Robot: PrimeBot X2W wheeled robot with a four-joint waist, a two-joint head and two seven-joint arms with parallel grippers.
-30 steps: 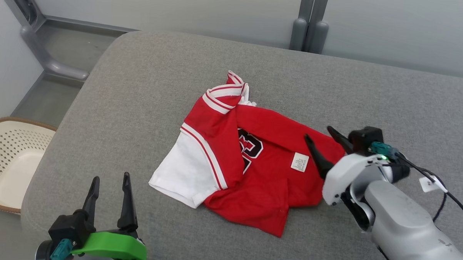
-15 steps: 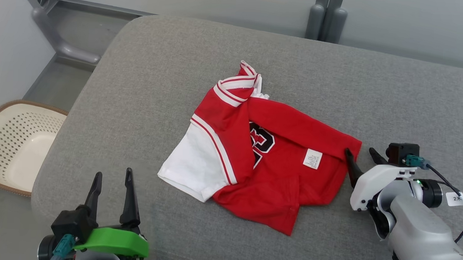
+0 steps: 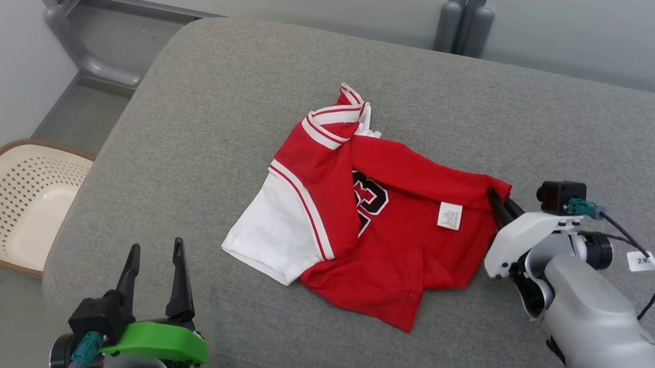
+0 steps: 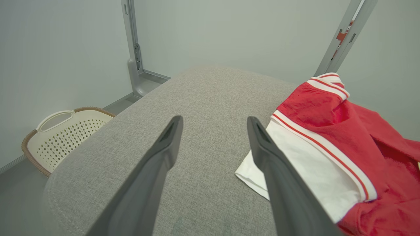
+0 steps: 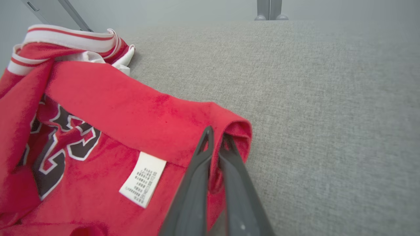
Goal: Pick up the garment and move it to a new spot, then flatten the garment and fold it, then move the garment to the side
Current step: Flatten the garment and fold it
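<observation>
Broad grey fabric cushion (image 3: pixel 210 103), pale grey walls (image 3: pixel 290 0), grey metal posts (image 3: pixel 464 25) behind, grey floor (image 3: pixel 76 121) at left, cream perforated basket (image 3: pixel 39 174) with brown rim, even soft light

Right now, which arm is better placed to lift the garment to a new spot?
Right: its jaws are shut on a red corner of the garment, while the left jaws stand open, clear of it.

crumpled red and white garment (image 3: pixel 391 224) lying on grey cushion (image 3: pixel 199 119)

Test room, bare grey panels (image 3: pixel 290 0), metal posts (image 3: pixel 463 28), laundry basket (image 3: pixel 11 195)
</observation>
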